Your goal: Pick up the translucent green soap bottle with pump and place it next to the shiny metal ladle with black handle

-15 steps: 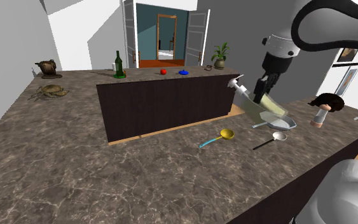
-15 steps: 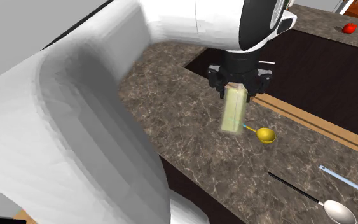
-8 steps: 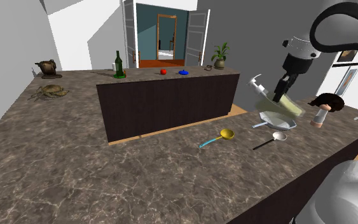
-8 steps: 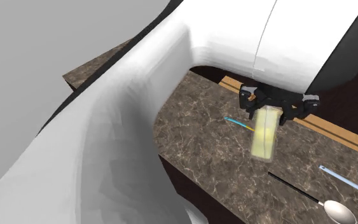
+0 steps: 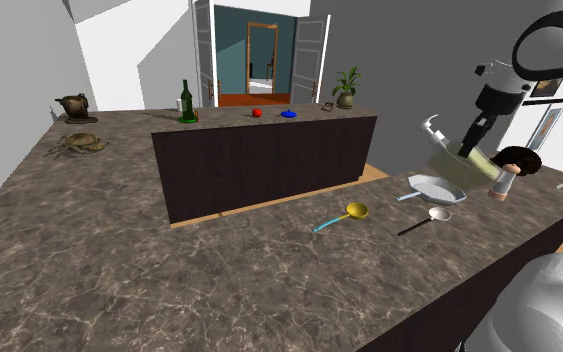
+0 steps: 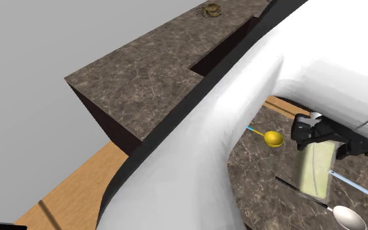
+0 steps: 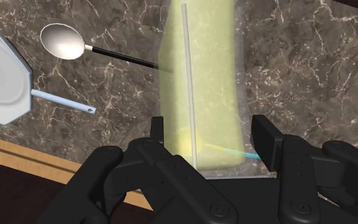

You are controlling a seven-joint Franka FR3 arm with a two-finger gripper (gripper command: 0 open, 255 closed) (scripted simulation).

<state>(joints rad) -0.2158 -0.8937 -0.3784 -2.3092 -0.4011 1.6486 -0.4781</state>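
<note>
nearest in the shoulder view, the arm's (image 5: 554, 300) pale base bulks at the lower right, and the marbled brown tabletop (image 5: 169, 270) spreads away from it. a little further out lie three utensils: a yellow spoon (image 5: 355, 211) with a blue handle, a ladle (image 5: 438, 214) with a shiny bowl and thin black handle, and just beyond it a white pan (image 5: 437, 188) with a pale blue handle. above the pan hangs the tool (image 5: 472, 146), clamped on the bottle (image 5: 466, 164), which has a translucent yellow-green body and a white pump. the bottle is off the tabletop and tilted, its pump up toward the shoulder view's left. in the wrist view the two black fingers (image 7: 156, 135) clasp it from either side, and the end of the ladle's handle passes behind it, with the pan beside the ladle's bowl. in the second exterior view the bottle's base hangs over the ladle's handle, and the spoon lies apart toward that view's left. just past the bottle in the shoulder view stands a dark-topped thing (image 5: 514, 162) on a pale base. further back, a dark panel (image 5: 269, 165) fronts a gap in the tabletop, and along the far edge stand a dark green flask (image 5: 186, 105), a small red thing (image 5: 257, 113), a blue one (image 5: 289, 115) and a potted plant (image 5: 346, 88). behind them, white doors (image 5: 309, 45) stand open.
</note>
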